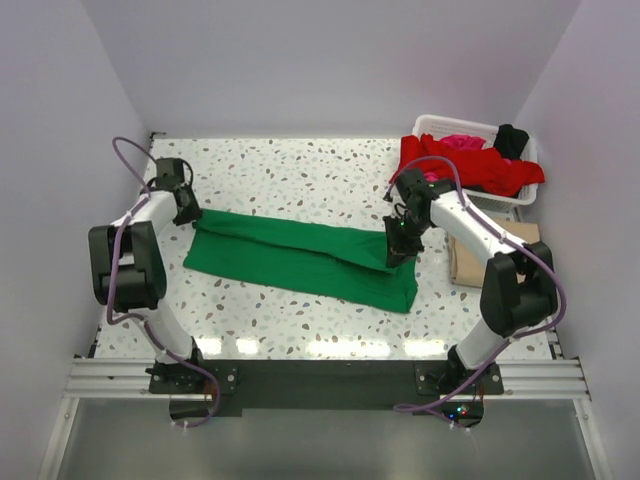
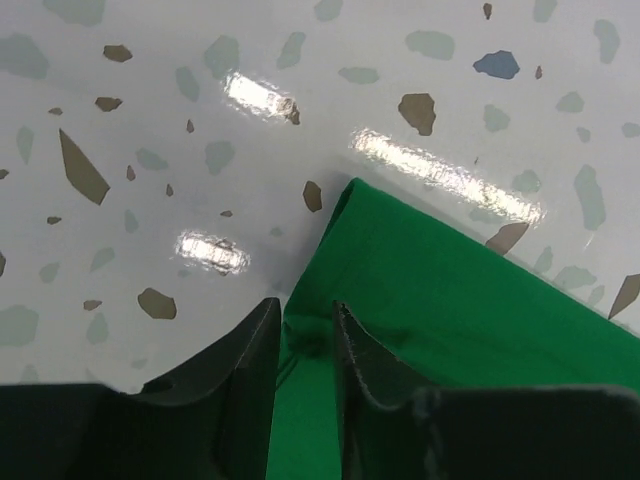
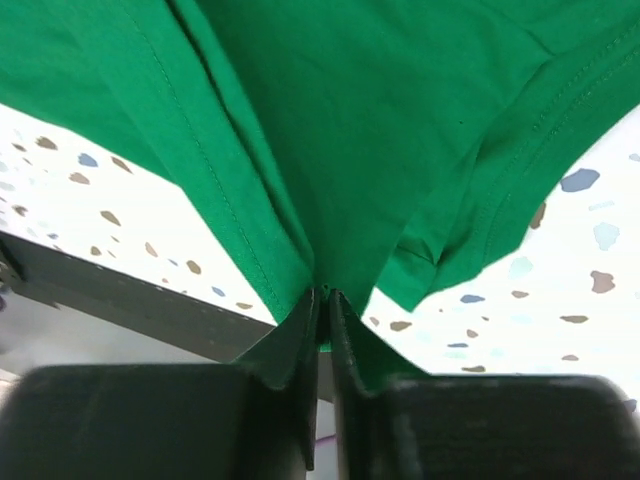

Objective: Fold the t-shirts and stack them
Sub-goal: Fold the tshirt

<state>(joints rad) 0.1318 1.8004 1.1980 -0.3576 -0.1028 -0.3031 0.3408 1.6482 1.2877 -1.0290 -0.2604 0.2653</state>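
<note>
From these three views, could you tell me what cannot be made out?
- Top view: the tan t-shirt is partly hidden by the right arm.
- Top view: the red t-shirt drapes over the basket, hiding what lies beneath.
- Left wrist view: whether the left gripper pinches the green t-shirt is unclear.

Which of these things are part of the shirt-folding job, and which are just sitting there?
Part of the job:
- green t-shirt, stretched out in the middle
- tan t-shirt, folded on the right
- red t-shirt, pink t-shirt and black t-shirt, heaped together at the back right

Just sitting there:
- white basket, holding that heap
- speckled table
</note>
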